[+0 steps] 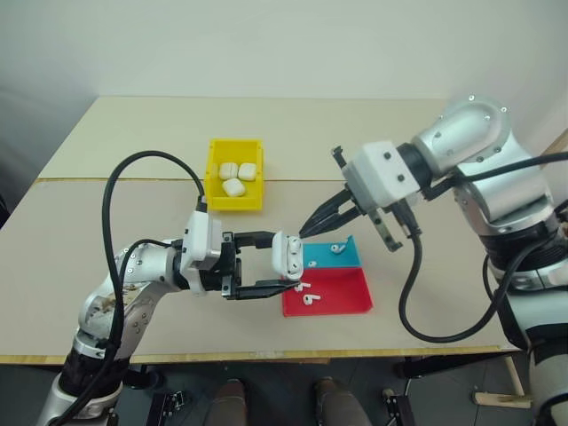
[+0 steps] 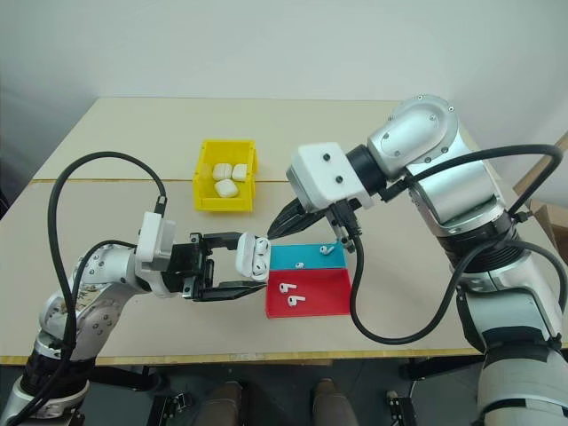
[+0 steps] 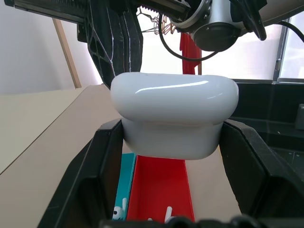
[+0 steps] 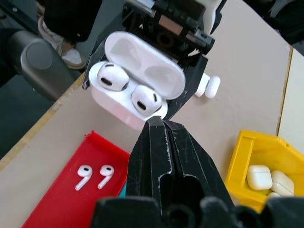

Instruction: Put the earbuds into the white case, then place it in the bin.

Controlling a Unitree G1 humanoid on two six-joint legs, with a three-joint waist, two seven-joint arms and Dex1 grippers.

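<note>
The white case (image 4: 135, 88) is being clamped lid-open in the left gripper (image 1: 282, 271) above the red tray (image 1: 351, 297), both earbuds (image 4: 145, 99) seated — the lid is best being pressed down squarely by the right gripper (image 4: 154, 124), pinched shut and empty, just beside the rim. Farther off, the bin (image 1: 213, 173) is being left waiting with closed cases inside; whether the buds are fully seated is hard to tell.
</note>
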